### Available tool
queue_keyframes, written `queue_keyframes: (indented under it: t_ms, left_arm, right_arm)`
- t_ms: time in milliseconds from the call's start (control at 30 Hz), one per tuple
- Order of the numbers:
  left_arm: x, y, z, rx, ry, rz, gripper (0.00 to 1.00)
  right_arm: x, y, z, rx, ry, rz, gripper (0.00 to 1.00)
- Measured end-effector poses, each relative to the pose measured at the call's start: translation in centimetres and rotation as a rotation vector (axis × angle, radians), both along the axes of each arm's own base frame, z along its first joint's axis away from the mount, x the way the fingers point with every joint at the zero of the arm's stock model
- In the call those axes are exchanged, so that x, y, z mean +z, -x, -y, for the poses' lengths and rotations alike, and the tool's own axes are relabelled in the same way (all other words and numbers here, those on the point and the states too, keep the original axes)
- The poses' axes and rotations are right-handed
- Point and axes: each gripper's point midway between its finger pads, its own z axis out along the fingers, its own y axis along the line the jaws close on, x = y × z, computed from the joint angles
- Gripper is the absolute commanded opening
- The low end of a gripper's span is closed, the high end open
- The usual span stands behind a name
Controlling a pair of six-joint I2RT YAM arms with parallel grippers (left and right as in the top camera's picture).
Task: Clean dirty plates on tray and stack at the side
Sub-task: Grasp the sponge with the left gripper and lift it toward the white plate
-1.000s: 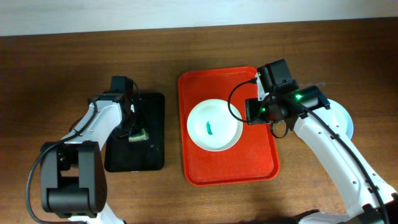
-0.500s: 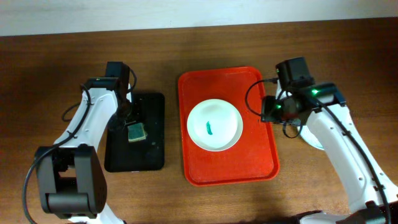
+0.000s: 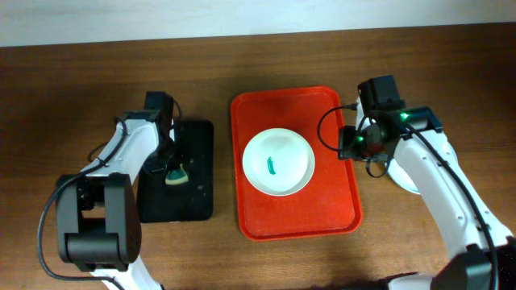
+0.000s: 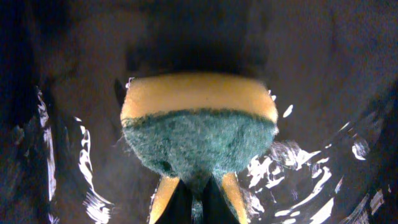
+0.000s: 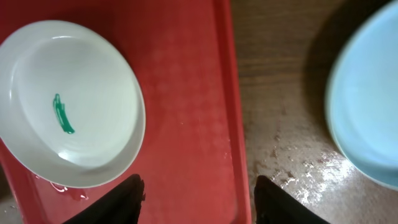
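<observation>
Left wrist shows left gripper [image 4: 195,190] clamped on sponge [image 4: 199,127].

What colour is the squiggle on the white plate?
The squiggle is green, clearest in the right wrist view.

Overhead evenly bright and sharp, left wrist view dim, white glare specks across the black tray [image 4: 348,149], sponge [image 4: 199,124] in focus, right wrist view bright, pale blue plate [image 5: 367,106] slightly blurred.
</observation>
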Motion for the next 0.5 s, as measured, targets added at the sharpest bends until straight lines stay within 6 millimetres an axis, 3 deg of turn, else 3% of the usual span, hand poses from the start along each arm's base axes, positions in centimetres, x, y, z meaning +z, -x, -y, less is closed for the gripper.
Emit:
queue_keyframes:
  t_ms: [167, 333, 500]
  left_arm:
    - [4.0, -1.4, 0.9, -0.010, 0.048, 0.002, 0.00]
    - [8.4, -3.4, 1.7, -0.024, 0.085, 0.067, 0.00]
    - [9.4, -3.8, 2.3, -0.040, 0.088, 0.095, 0.00]
  right_arm:
    - [-2.2, -1.0, -1.8, 0.103, -0.066, -0.033, 0.58]
    - [-4.2, -1.5, -1.5, 0.058, -0.097, -0.087, 0.59]
    - [-6.2, -1.9, -1.4, 0.070, -0.199, -0.140, 0.58]
